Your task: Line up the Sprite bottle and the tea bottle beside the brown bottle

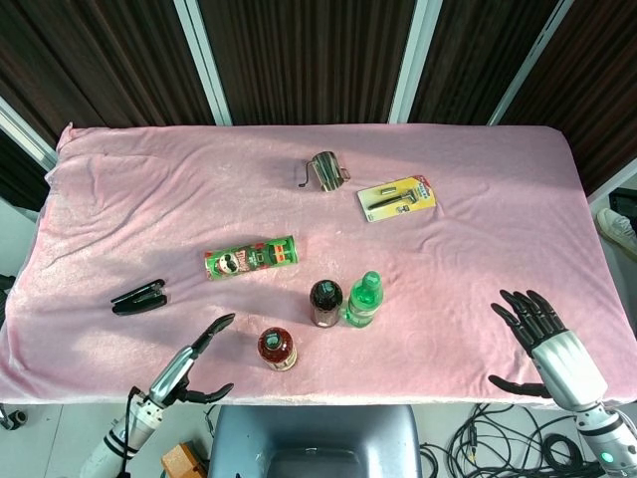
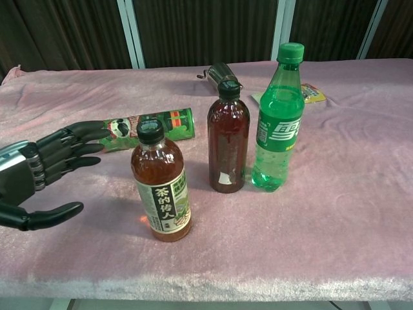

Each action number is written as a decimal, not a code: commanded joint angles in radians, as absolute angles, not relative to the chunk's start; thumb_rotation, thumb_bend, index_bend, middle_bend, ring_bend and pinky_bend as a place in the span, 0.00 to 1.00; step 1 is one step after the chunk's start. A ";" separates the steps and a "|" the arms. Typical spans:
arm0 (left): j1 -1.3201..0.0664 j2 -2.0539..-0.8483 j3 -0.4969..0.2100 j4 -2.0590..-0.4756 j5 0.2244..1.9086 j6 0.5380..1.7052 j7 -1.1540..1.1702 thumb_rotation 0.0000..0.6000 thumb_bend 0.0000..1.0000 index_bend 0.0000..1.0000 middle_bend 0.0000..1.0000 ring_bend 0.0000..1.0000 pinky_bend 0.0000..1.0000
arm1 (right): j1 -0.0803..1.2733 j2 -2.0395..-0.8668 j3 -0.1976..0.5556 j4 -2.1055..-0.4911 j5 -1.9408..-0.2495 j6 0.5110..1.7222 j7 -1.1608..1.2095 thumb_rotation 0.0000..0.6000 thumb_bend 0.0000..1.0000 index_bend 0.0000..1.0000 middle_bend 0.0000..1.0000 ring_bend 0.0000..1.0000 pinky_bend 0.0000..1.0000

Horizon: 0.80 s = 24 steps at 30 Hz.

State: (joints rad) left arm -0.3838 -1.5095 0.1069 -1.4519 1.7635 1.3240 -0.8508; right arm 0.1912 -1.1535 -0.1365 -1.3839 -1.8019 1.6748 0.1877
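The brown bottle [image 1: 325, 302] [image 2: 228, 137] stands upright near the table's front, and the green Sprite bottle [image 1: 363, 299] [image 2: 279, 119] stands close on its right. The tea bottle [image 1: 277, 349] [image 2: 161, 182] with a dark cap and white label stands in front and to the left of them. My left hand [image 1: 185, 368] [image 2: 40, 173] is open with fingers spread, just left of the tea bottle and not touching it. My right hand [image 1: 543, 341] is open at the table's front right edge, far from the bottles.
A green chips can [image 1: 250, 258] [image 2: 143, 128] lies on its side behind the tea bottle. A black object [image 1: 138, 297] lies at the left. A metal cup [image 1: 324, 171] and a yellow package [image 1: 397, 198] sit farther back on the pink cloth [image 1: 139, 199].
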 commanded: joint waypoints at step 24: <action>-0.507 -1.645 0.025 -1.443 1.594 1.115 -0.782 1.00 0.29 0.34 0.34 0.27 0.34 | 0.175 -1.126 -0.121 -1.387 -1.825 1.644 0.250 1.00 0.13 0.00 0.00 0.00 0.05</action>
State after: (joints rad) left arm -0.5055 -1.6433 0.0263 -1.4450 1.5956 1.1168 -0.7828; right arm 0.1747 -1.1257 -0.1210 -1.3872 -1.8254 1.6446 0.2499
